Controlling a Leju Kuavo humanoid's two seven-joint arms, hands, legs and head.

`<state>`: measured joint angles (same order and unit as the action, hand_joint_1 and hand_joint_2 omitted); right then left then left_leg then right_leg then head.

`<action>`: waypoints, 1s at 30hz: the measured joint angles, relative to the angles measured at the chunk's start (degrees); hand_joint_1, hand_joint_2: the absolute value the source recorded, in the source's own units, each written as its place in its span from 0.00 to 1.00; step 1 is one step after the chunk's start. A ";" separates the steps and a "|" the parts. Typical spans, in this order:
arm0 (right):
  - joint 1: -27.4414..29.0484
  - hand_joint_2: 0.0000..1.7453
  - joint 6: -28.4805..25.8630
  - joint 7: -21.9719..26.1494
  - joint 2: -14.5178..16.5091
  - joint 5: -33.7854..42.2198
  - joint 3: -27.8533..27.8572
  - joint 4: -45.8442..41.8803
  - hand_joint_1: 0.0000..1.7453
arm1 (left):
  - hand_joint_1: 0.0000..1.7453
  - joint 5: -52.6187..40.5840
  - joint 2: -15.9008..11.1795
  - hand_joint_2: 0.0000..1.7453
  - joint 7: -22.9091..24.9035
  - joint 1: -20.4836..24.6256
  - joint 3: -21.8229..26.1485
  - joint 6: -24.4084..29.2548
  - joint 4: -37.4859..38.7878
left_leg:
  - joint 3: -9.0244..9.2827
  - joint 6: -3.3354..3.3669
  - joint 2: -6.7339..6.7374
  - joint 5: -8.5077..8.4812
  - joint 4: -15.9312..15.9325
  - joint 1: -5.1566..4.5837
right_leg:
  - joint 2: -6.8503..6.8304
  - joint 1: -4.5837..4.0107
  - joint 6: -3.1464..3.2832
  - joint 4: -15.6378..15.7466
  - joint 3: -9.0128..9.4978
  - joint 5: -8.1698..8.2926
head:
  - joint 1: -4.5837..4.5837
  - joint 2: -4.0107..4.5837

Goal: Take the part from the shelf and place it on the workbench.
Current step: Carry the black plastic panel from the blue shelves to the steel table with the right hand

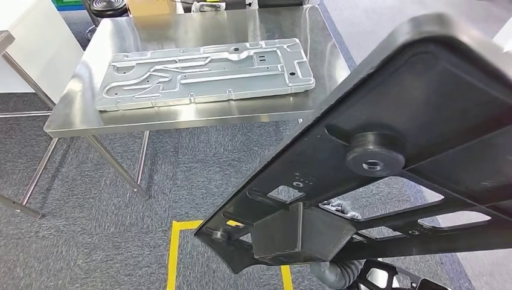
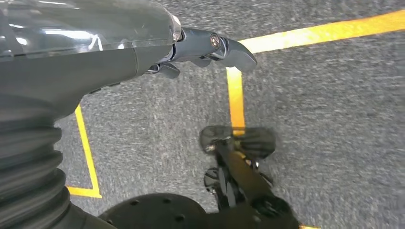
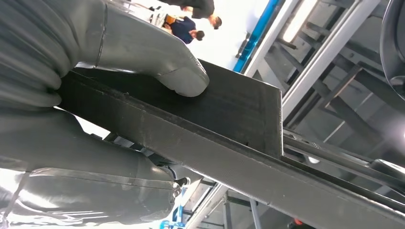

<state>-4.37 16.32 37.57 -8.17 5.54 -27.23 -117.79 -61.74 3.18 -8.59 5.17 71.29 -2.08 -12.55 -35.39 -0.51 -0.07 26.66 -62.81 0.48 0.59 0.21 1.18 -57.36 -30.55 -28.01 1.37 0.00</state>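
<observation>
A silver plate (image 1: 205,74) lies flat on the steel workbench (image 1: 78,115). The robot's left hand (image 2: 205,50) hangs over grey carpet, fingers open, holding nothing. On the right, its right hand (image 3: 119,95) grips the black part (image 1: 386,157), held tilted in the air, well short of the workbench.

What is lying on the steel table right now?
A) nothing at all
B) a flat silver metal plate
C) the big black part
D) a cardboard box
B: a flat silver plate with stamped grooves lies on the table, while the black part is held up in the air near the camera, gripped by the right hand.
</observation>
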 joint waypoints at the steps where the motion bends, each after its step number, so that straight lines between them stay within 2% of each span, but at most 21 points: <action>1: 0.02 1.00 -0.01 0.00 0.00 -0.06 0.02 -0.06 1.00 | 0.00 -0.09 -0.06 1.00 0.00 0.04 -0.10 -0.01 0.00 | 1.23 0.29 -0.02 -1.02 2.83 -0.13 | 0.06 -0.10 -0.24 -0.02 0.23 -0.25 | -0.01 0.00; 2: 0.06 1.00 -0.02 0.00 0.00 -0.12 0.05 -0.11 1.00 | 0.00 -0.18 -0.12 1.00 -0.01 0.07 -0.18 -0.02 0.00 | 1.85 0.55 -0.05 -1.18 4.24 -0.29 | 0.10 -0.15 -0.52 -0.01 0.30 -0.45 | -0.01 0.00; 5: 0.13 1.00 -0.04 0.00 0.00 -0.25 0.11 -0.24 1.00 | 0.00 -0.28 -0.17 1.00 -0.04 0.08 -0.31 -0.08 0.00 | 2.36 1.29 -0.11 -0.83 5.07 -0.24 | 0.12 -0.15 -1.44 0.01 0.48 -0.86 | -0.01 0.00; 7: 0.14 1.00 -0.05 0.00 0.00 -0.34 0.19 -0.42 1.00 | 0.00 -0.29 -0.18 1.00 -0.08 0.12 -0.39 -0.14 0.00 | 3.05 1.92 -0.06 -0.85 5.76 0.12 | -0.03 -0.13 -1.98 -2.73 -0.62 -2.45 | -0.01 0.00; 8: 0.19 1.00 -0.07 0.00 0.00 -0.38 0.25 -0.48 1.00 | 0.00 -0.29 -0.18 1.00 -0.10 0.15 -0.43 -0.17 0.00 | 3.35 2.15 -0.02 -0.75 5.92 0.17 | -0.11 0.01 -2.16 -5.95 -2.29 -3.92 | -0.01 0.00; 10: 0.37 1.00 -0.10 0.00 0.00 -0.41 0.33 -0.53 1.00 | 0.00 -0.30 -0.18 1.00 -0.10 0.15 -0.48 -0.25 0.00 | 3.71 2.38 0.01 -0.34 5.93 0.15 | -0.20 0.21 -2.45 -13.89 -7.14 -6.71 | -0.01 0.00; 11: 0.49 1.00 -0.13 0.00 0.00 -0.44 0.36 -0.52 1.00 | 0.00 -0.30 -0.18 1.00 -0.10 0.13 -0.49 -0.28 0.00 | 3.95 2.38 -0.01 -0.08 5.92 0.14 | -0.23 0.30 -2.56 -16.39 -9.03 -6.88 | -0.01 0.00; 12: 0.56 1.00 -0.16 0.00 0.00 -0.45 0.37 -0.52 1.00 | 0.00 -0.31 -0.18 1.00 -0.09 0.10 -0.50 -0.31 0.00 | 4.29 2.32 -0.04 0.21 5.91 0.14 | -0.26 0.38 -2.61 -16.73 -9.86 -5.82 | -0.01 0.00; 13: 0.60 1.00 -0.19 0.00 0.00 -0.47 0.37 -0.52 1.00 | 0.00 -0.31 -0.18 1.00 -0.09 0.07 -0.51 -0.32 0.00 | 4.77 2.22 -0.09 0.56 5.88 0.14 | -0.29 0.46 -2.60 -14.64 -9.43 -3.59 | -0.01 0.00; 15: 0.60 1.00 -0.23 0.00 0.00 -0.48 0.38 -0.52 1.00 | 0.00 -0.31 -0.17 1.00 -0.09 0.06 -0.54 -0.35 0.00 | 5.80 1.93 -0.16 1.31 5.84 0.14 | -0.43 0.56 -2.42 -7.15 -6.60 1.67 | -0.01 0.00; 17: 0.60 1.00 -0.24 0.00 0.00 -0.49 0.39 -0.52 1.00 | 0.00 -0.31 -0.16 1.00 -0.09 0.07 -0.56 -0.37 0.00 | 6.28 1.75 -0.18 1.71 5.82 0.14 | -0.56 0.57 -2.28 -2.98 -4.88 4.12 | -0.01 0.00; 18: 0.60 1.00 -0.24 0.00 0.00 -0.49 0.39 -0.52 1.00 | 0.00 -0.31 -0.16 1.00 -0.09 0.07 -0.56 -0.37 0.00 | 6.26 1.71 -0.18 1.75 5.82 0.14 | -0.59 0.56 -2.26 -2.65 -4.81 4.12 | -0.01 0.00; 19: 0.62 1.00 -0.24 0.00 0.00 -0.49 0.40 -0.55 1.00 | 0.00 -0.31 -0.17 1.00 -0.07 0.11 -0.56 -0.37 0.00 | 6.33 1.28 -0.14 2.02 5.89 0.08 | -0.50 0.43 -1.89 -2.08 -4.56 3.69 | -0.01 0.00; 21: 0.64 1.00 -0.20 0.00 0.02 -0.46 0.41 -0.61 1.00 | 0.00 -0.31 -0.19 1.00 -0.03 0.25 -0.57 -0.39 0.00 | 6.39 0.19 -0.06 3.06 5.21 0.05 | -0.37 0.38 -0.83 -0.79 -3.67 2.75 | -0.01 0.00; 22: 0.63 1.00 -0.16 0.00 0.07 -0.44 0.42 -0.64 1.00 | 0.00 -0.32 -0.18 1.00 -0.01 0.33 -0.57 -0.42 0.00 | 5.81 -0.41 -0.02 4.13 3.60 0.05 | -0.31 0.36 -0.21 -0.38 -3.16 2.21 | -0.01 0.00; 23: 0.60 1.00 -0.10 0.00 0.13 -0.42 0.42 -0.64 1.00 | 0.00 -0.33 -0.17 1.00 0.00 0.35 -0.58 -0.44 0.00 | 4.47 -0.66 -0.02 5.48 0.72 0.13 | -0.38 0.43 0.10 -0.21 -2.76 2.02 | -0.01 0.00; 25: 0.59 1.00 -0.02 0.00 0.22 -0.40 0.42 -0.63 1.00 | 0.00 -0.36 -0.15 1.00 0.01 0.26 -0.58 -0.46 0.00 | -0.18 -1.00 -0.01 8.53 -7.41 0.20 | -0.43 0.29 0.45 -0.17 -2.23 1.49 | -0.01 0.00; 26: 0.62 1.00 0.02 0.00 0.24 -0.40 0.42 -0.62 1.00 | 0.00 -0.36 -0.15 1.00 0.02 0.18 -0.58 -0.46 0.00 | -2.34 -1.06 -0.01 9.09 -10.53 0.21 | -0.38 0.19 0.52 -0.18 -1.93 1.21 | -0.01 0.00; 27: 0.65 1.00 0.04 0.00 0.24 -0.40 0.42 -0.61 1.00 | 0.00 -0.36 -0.17 1.00 0.02 0.10 -0.58 -0.45 0.00 | -3.63 -1.00 -0.01 8.44 -11.68 0.21 | -0.31 0.10 0.54 -0.18 -1.55 0.90 | -0.01 0.00; 28: 0.67 1.00 0.05 0.00 0.25 -0.40 0.42 -0.60 1.00 | 0.00 -0.36 -0.17 1.00 0.02 0.06 -0.58 -0.45 0.00 | -3.70 -0.82 -0.01 6.54 -10.37 0.18 | -0.23 0.01 0.53 -0.18 -1.06 0.57 | -0.01 0.00; 30: 0.67 1.00 0.04 0.00 0.27 -0.40 0.42 -0.59 1.00 | 0.00 -0.36 -0.19 1.00 0.02 0.06 -0.58 -0.46 0.00 | -1.16 -0.09 -0.02 1.16 -2.75 -0.01 | -0.17 -0.14 0.44 -0.15 0.12 -0.21 | -0.01 0.00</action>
<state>-3.69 16.37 37.57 -7.90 5.14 -26.82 -118.38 -62.10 2.99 -8.57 5.24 70.71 -2.54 -12.55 -36.55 -0.60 -0.09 27.82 -65.56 0.48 0.42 0.06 1.61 -57.50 -30.43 -28.22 1.36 0.00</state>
